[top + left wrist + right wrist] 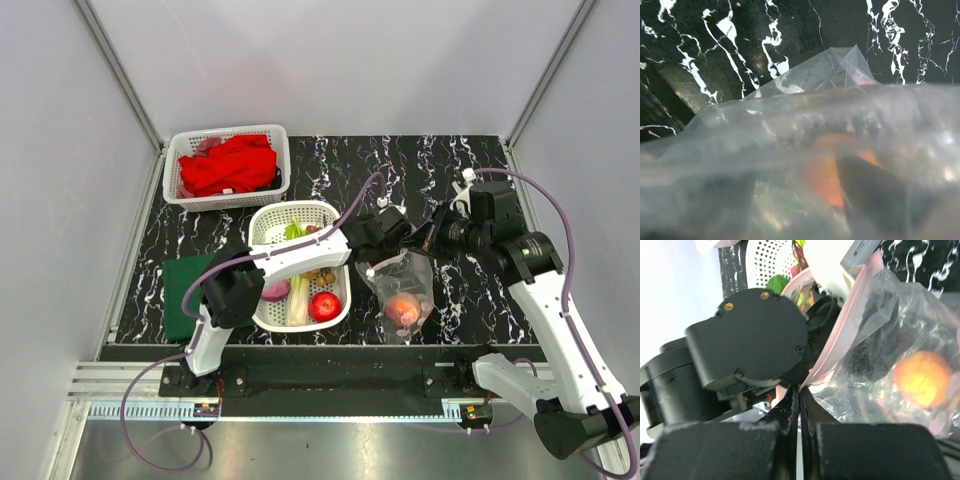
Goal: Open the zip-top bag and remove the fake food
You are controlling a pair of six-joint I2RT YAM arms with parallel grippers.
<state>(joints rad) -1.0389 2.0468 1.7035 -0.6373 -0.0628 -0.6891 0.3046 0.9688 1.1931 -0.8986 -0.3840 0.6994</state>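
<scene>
I am looking at the bag (400, 285) lying on the dark marbled table (470, 170) just right of the nearer basket (262, 225), between the two arms. I am reading its long axis as running from the pink zip strip (850, 315) at the far end toward the near edge, where the peach (404, 311) is sitting against the closed bottom. The right gripper (800, 395) is showing its fingers pressed together, and the strip is running right down into them, so I am taking it as clamped on the right side of the bag's mouth. The left gripper (376, 238) is sitting at the left side of that mouth. Its wrist camera is giving me only plastic film close up with the orange of the peach behind, so I cannot tell whether its fingers are apart or together, or whether they are inside the bag. I am judging that the peach is lying nearward of the left gripper, along the bag's length. The left arm is the free one closer to it, so a reach would be going down that axis.
</scene>
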